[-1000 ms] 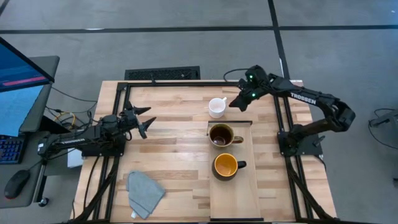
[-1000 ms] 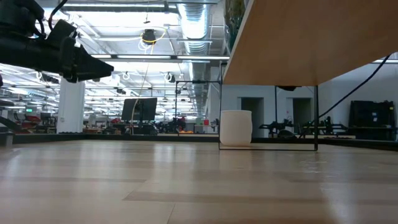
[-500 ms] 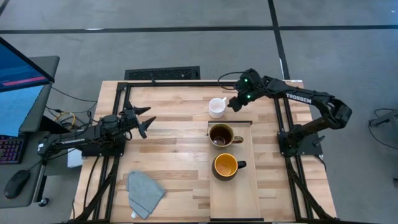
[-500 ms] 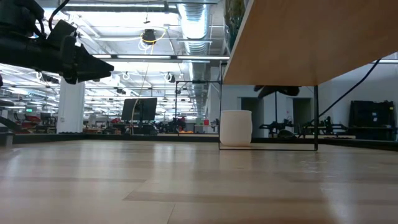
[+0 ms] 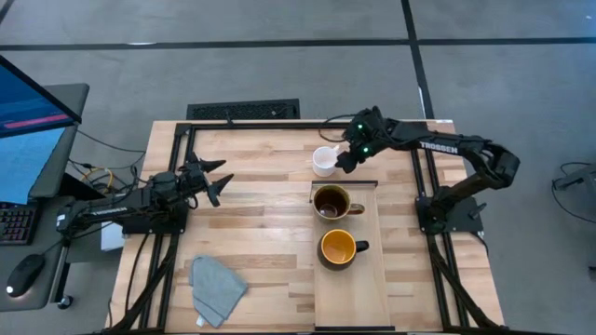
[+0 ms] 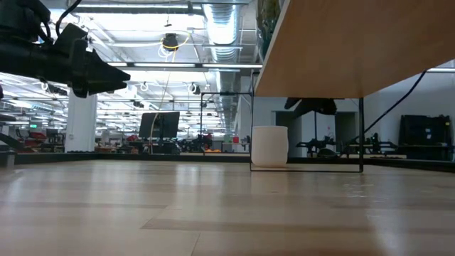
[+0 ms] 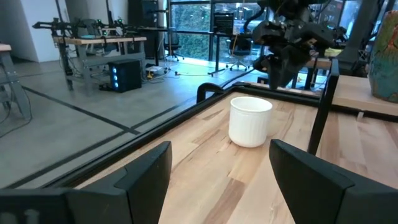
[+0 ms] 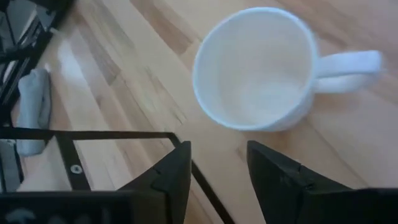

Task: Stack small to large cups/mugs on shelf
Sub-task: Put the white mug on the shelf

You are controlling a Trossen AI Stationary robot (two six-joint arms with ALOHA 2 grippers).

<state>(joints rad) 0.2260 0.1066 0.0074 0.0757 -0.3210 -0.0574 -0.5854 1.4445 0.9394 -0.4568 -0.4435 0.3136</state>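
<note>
High view: white mug stands on the tabletop just off the shelf's far end. Brown mug and yellow mug sit on the shelf. Right gripper hangs just beside the white mug, not touching. Left gripper waits well apart, fingers wide.

Low view: white mug upright, under the shelf edge.

Left wrist view: left fingers spread wide, holding nothing; mug far ahead.

Right wrist view: fingers part open with a gap, empty; white mug ahead, handle to the right.

Risk: approach looks off-centre. A finger could catch the rim and tip or shove the mug toward the table frame. Thin-wall pinch may slip.
</note>
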